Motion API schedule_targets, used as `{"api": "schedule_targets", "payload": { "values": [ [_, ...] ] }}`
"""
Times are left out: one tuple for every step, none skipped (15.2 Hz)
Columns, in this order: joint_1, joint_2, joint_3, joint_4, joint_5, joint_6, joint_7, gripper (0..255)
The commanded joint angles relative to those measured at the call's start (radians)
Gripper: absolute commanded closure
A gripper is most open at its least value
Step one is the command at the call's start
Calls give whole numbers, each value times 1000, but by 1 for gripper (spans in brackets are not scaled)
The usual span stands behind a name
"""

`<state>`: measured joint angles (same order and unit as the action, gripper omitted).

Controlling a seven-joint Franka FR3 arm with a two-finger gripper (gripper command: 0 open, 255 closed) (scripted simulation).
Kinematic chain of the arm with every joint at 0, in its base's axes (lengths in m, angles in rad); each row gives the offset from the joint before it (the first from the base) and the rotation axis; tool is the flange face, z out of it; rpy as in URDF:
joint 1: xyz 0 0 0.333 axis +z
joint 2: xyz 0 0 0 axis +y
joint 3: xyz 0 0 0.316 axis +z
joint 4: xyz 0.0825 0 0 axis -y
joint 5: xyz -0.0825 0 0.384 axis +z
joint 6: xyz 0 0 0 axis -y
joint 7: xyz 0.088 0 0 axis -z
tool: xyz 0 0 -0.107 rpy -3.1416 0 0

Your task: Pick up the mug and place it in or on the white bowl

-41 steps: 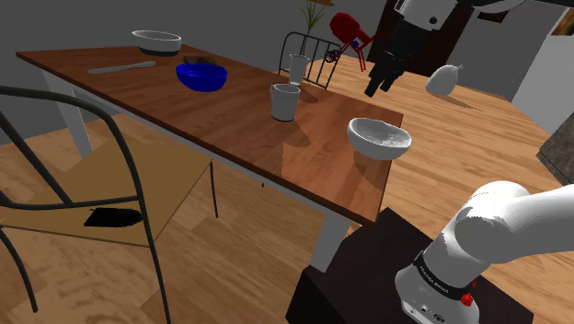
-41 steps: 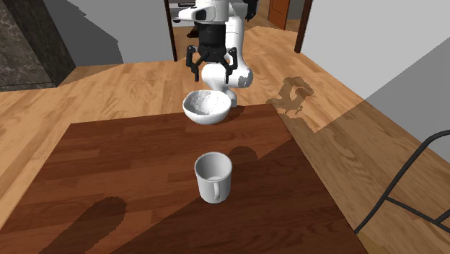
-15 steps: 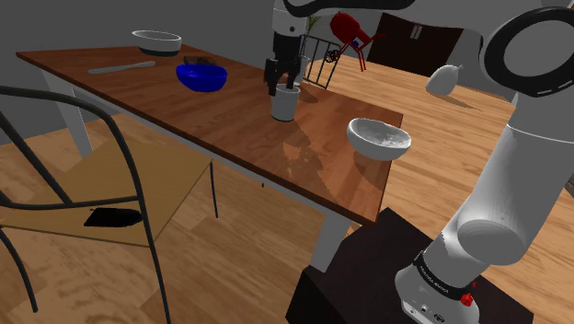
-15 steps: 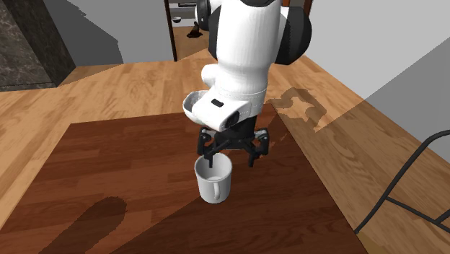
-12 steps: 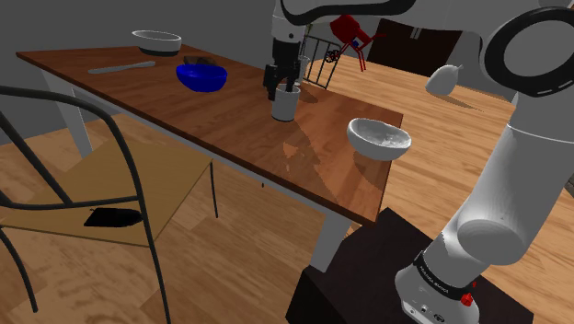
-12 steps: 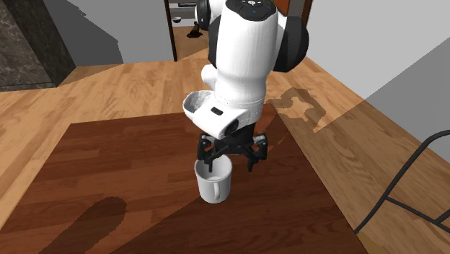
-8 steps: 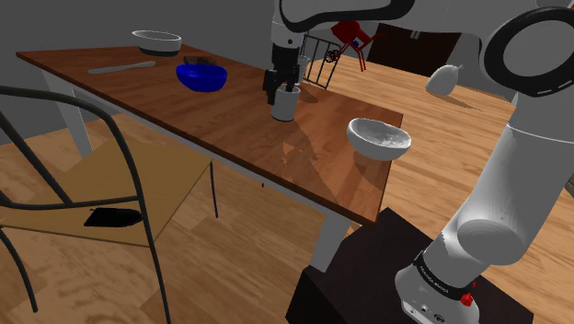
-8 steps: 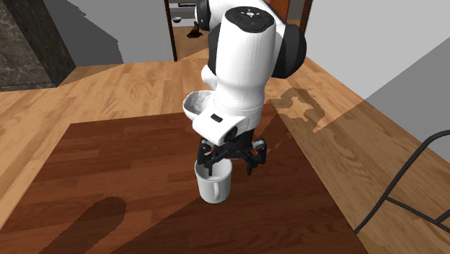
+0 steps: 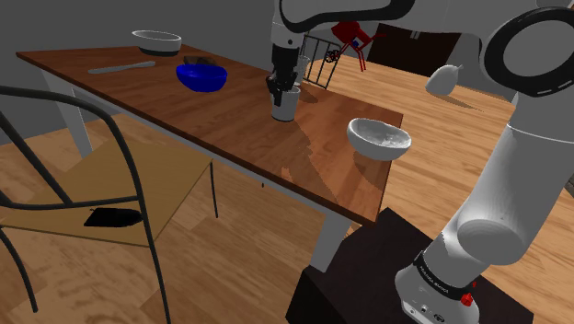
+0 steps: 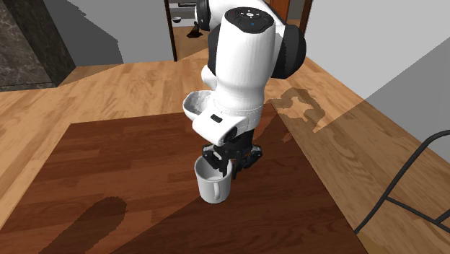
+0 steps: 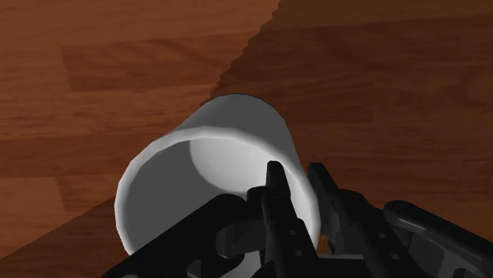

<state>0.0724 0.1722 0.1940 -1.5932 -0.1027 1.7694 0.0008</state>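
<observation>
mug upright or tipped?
Upright: the mug stands on the table, mouth up, with the gripper shut on its rim wall.

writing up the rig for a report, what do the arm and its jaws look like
The arm is glossy white, built of thick rounded links with dark joints. Near its base sits a dark band with small white lettering, and beside it a red dot. The jaws are all black: two slim, blocky fingers.
</observation>
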Motion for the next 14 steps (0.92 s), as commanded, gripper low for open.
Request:
{"api": "schedule_targets", "payload": {
  "values": [
    [0,0,0,0,0,0,0,255],
    [0,0,0,0,0,0,0,255],
    [0,0,0,0,0,0,0,255],
    [0,0,0,0,0,0,0,255],
    [0,0,0,0,0,0,0,255],
    [0,0,0,0,0,0,0,255],
    [0,0,0,0,0,0,0,255],
    [0,0,0,14,0,-13,-1,255],
    [1,1,0,28,0,-27,-2,255],
    [1,2,1,43,0,-41,-2,255],
    [2,3,1,58,0,-55,-3,255],
    [2,5,1,74,0,-69,-4,255],
    [3,7,1,89,0,-83,-5,255],
    [3,9,1,106,0,-97,-5,255]
  ]
}}
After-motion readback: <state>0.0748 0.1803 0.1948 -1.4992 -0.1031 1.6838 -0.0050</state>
